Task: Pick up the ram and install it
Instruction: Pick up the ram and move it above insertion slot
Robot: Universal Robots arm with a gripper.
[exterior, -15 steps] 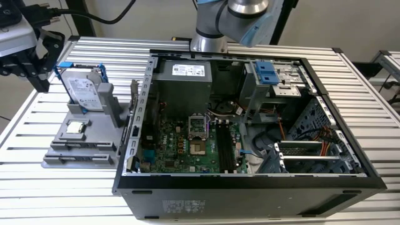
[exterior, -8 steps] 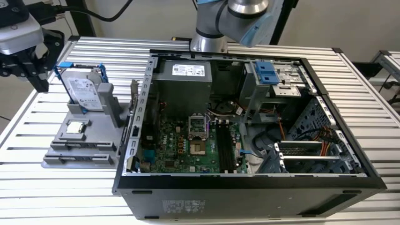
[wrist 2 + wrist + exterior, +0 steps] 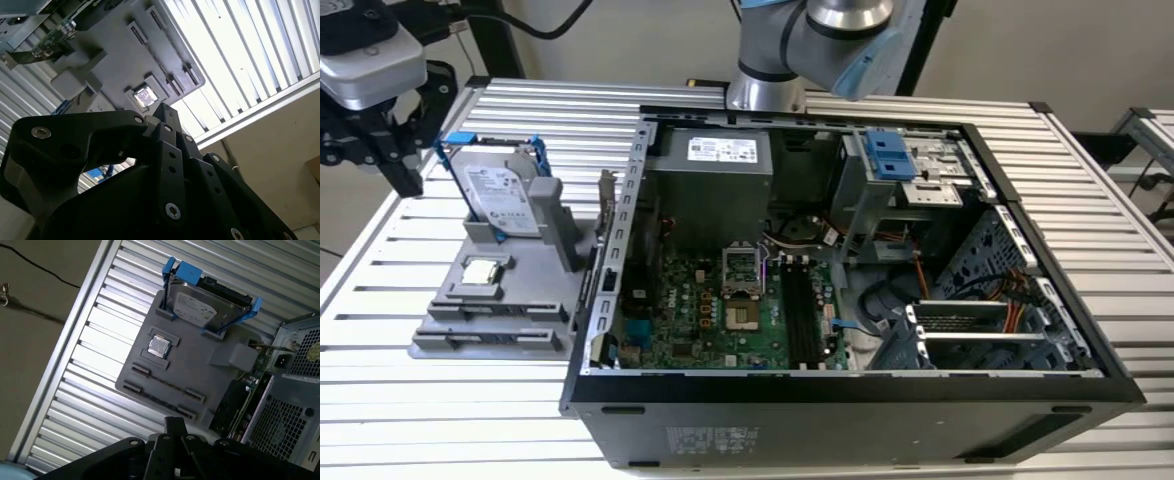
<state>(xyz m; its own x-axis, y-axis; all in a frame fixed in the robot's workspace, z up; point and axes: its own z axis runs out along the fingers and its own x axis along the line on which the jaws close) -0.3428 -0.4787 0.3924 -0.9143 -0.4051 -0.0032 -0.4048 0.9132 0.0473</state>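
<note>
Black gripper [image 3: 400,165] hangs beside grey plastic parts fixture [image 3: 494,320], nothing seen in it; it is closed. The ram, thin dark circuit-board stick [image 3: 239,397], stands on edge in the fixture, next to open computer case [image 3: 854,390]. Risk: skewed approach clips blue-railed silver hard drive [image 3: 500,195] or bends ram.

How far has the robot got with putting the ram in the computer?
Nothing looks done yet. The ram stands in the gray holder beside the open case. The gripper hangs near that holder, apart from the ram. Picking up and installing are both left.
</note>
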